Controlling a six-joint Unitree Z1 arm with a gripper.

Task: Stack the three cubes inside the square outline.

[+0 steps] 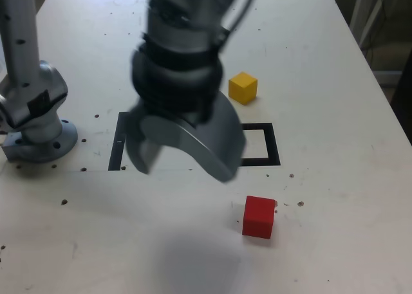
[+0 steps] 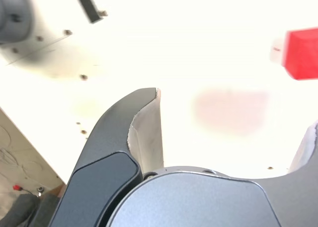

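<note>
Hovering with jaws apart and empty, the gripper [image 1: 183,156] seems to be starting the first pick; next, descend squarely over the red cube [image 1: 259,217] near the bench's front edge.

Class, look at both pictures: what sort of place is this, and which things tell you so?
Probably a robotics lab or workshop. A robot arm's base is bolted to a pale table dotted with screw holes, and black tape marks out a square beside small coloured cubes.

My own blurred gripper [image 1: 183,159] hides most of the square outline [image 1: 273,146] at the exterior view's centre, and no green cube shows. In my wrist view the red cube [image 2: 302,53] is cut off at the edge, smeared
</note>
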